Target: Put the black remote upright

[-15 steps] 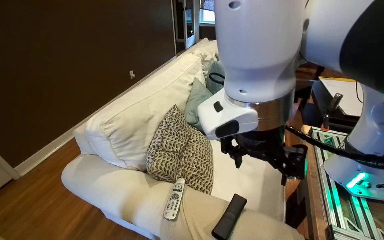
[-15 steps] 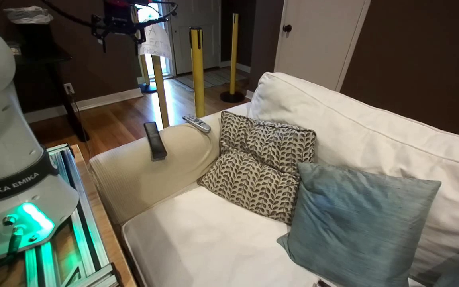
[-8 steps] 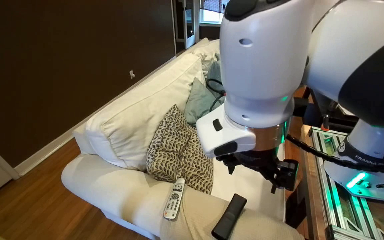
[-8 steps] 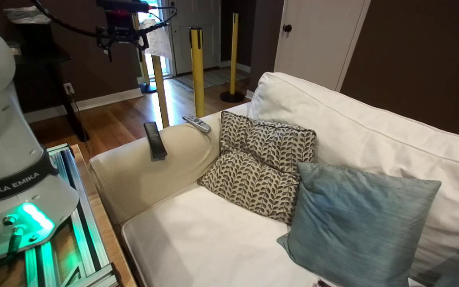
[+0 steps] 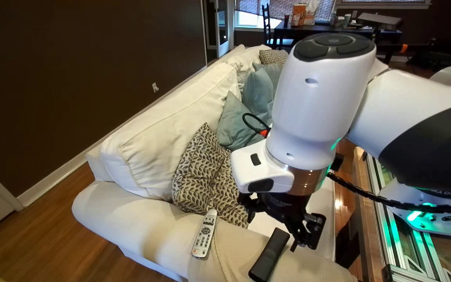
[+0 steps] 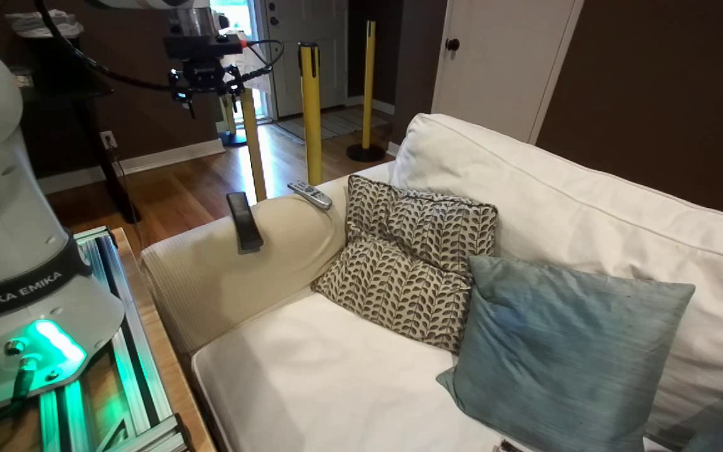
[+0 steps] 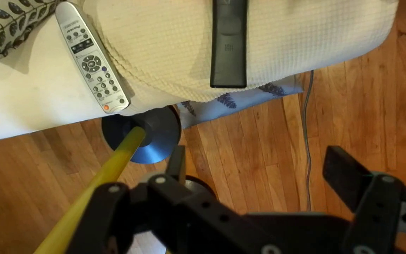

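The black remote lies flat on the beige-covered sofa arm. It also lies there in an exterior view. In the wrist view the black remote is at the top middle, its far end cut off by the frame edge. My gripper is open and empty, above the sofa arm near the black remote. In an exterior view the gripper hangs well above the remote, fingers pointing down. In the wrist view the open fingers have only floor between them, with the remote beyond the fingertips.
A silver-grey remote lies on the sofa arm beside the black one. A patterned pillow leans at the sofa corner, with a blue pillow beside it. Yellow posts stand on the floor past the sofa arm.
My gripper has moved down and closer to the black remote, staying open. Both remotes and the pillows have not moved.
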You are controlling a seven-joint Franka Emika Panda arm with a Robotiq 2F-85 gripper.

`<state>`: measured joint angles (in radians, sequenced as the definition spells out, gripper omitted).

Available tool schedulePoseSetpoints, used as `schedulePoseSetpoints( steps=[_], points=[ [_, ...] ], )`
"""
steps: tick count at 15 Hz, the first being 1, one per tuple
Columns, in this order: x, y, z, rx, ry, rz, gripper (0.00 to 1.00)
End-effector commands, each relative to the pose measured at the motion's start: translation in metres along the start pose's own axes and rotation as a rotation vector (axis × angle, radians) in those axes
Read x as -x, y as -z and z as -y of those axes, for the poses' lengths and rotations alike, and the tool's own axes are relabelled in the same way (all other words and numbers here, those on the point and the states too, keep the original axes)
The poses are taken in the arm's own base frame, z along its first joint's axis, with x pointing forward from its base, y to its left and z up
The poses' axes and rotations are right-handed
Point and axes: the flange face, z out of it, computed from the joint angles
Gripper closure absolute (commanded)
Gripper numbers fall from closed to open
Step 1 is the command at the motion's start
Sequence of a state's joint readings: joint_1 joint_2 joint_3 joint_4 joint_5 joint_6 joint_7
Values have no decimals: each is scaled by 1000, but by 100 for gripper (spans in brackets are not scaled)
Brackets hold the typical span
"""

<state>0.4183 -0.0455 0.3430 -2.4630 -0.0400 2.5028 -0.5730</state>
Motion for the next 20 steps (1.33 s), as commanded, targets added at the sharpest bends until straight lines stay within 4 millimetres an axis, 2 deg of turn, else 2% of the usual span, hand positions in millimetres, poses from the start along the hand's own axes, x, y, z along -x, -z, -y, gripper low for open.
schedulePoseSetpoints(
  steps=[1, 5, 6, 10, 15, 20],
  points=[
    [1, -7, 0, 3, -2, -12, 0],
    [3, -15, 0, -3, -4, -22, 0],
    [-1, -21, -3, -24, 34, -40, 0],
    [-4, -61, -11, -91, 84, -77, 0],
    [1, -107, -15, -124, 65, -85, 0],
    [-1, -140, -15, -174, 43, -66, 0]
  ],
)
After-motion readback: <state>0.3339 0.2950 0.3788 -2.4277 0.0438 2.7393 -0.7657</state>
